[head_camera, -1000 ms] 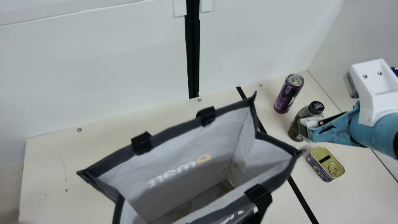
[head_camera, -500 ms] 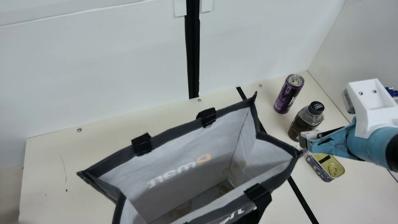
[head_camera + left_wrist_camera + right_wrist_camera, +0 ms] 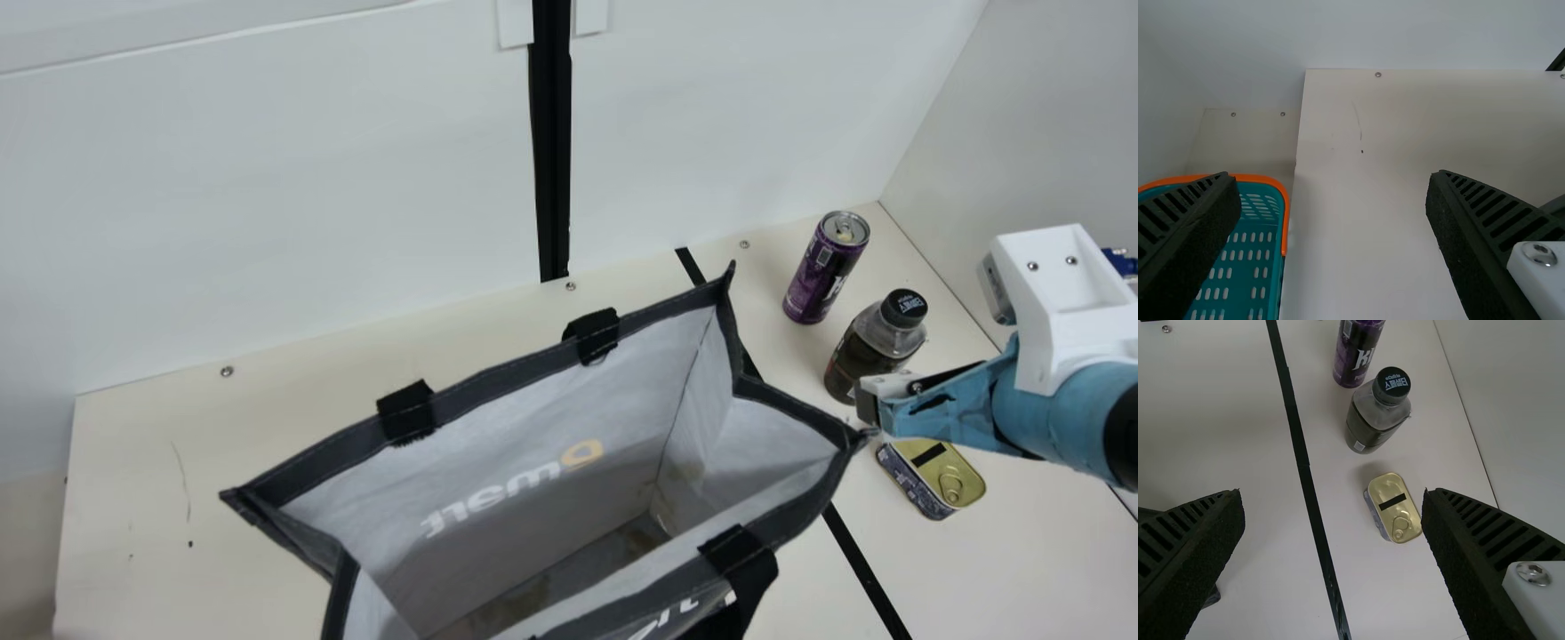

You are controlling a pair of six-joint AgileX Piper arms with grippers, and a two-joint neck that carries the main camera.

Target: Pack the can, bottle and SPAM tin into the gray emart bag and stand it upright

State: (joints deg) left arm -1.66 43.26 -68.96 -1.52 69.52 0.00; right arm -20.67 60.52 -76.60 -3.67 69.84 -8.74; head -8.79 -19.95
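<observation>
My right gripper (image 3: 869, 404) is at the right in the main view, above the table between the bottle (image 3: 876, 345) and the SPAM tin (image 3: 933, 478). In the right wrist view my right gripper (image 3: 1333, 520) is open with nothing between its fingers; the gold-lidded tin (image 3: 1395, 508), dark bottle (image 3: 1378, 410) and purple can (image 3: 1357, 352) stand on the table beyond. The can (image 3: 825, 268) is upright behind the bottle. The gray bag (image 3: 533, 444) stands with its mouth wide open. My left gripper (image 3: 1331, 200) is open and empty in the left wrist view.
A teal basket with an orange rim (image 3: 1286, 220) sits beside the table (image 3: 1351, 233). White walls (image 3: 267, 178) rise behind and at the right. A black strip (image 3: 858, 560) crosses the table between the bag and the tin.
My right arm has come down a little in the main view, uncovering more of the bottle and covering the tin's near-bottle corner. Over the last half second it has hardly moved.
</observation>
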